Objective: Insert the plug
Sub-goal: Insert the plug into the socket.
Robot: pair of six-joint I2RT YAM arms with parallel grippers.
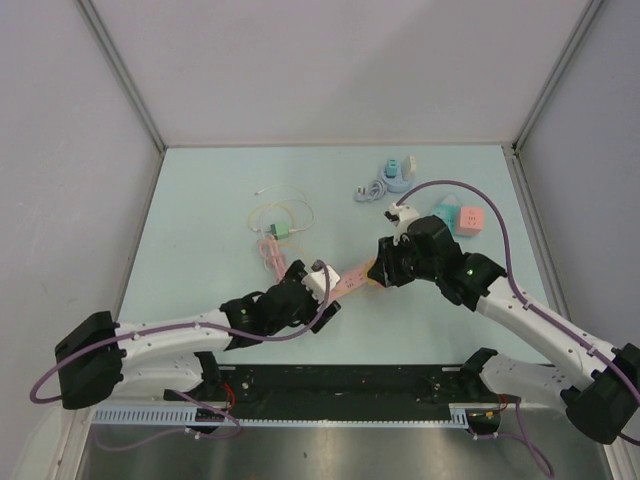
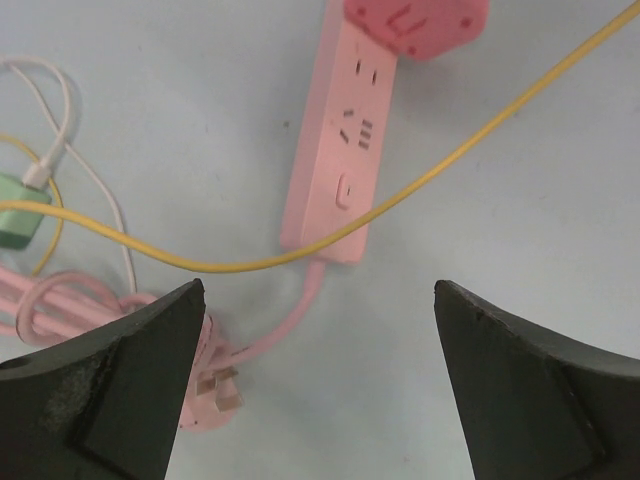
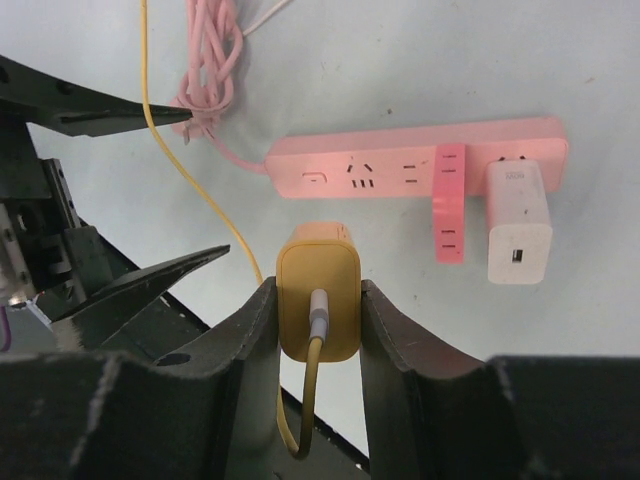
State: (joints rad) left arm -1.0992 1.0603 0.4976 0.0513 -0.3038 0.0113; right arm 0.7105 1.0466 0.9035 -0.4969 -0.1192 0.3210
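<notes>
Plug (image 3: 318,292) is a mustard-yellow charger block with rounded corners and a smooth matte shell. A pale connector is pushed into its back face. Thin yellow cable (image 2: 420,180) runs from it, leftward over the pink power strip (image 3: 400,165). Prongs are hidden, can't tell their shape.

Right gripper (image 3: 316,290) is part-closed, jaws clamped on the plug's two flat sides, back face toward the wrist camera. The plug sits above the table (image 1: 200,200) at centre, just on the near side of the strip, in line with the gap between the strip's switch and its first socket group. It is not in any socket. How high it is above the strip I can't tell.

The strip lies flat on a diagonal mid-table, between the two claws. White adapter (image 3: 518,225) is plugged in at its right end, and a pink adapter (image 3: 449,205) sits beside that. Two socket groups and the switch toward the left end are free.

Left gripper (image 2: 318,300) is spread fully wide, holding nothing, just over the strip's corded end. Coiled pink cord (image 2: 60,300) lies left of it. Green adapter (image 2: 15,210) with a white lead (image 2: 60,120) is at the coil's far end.
</notes>
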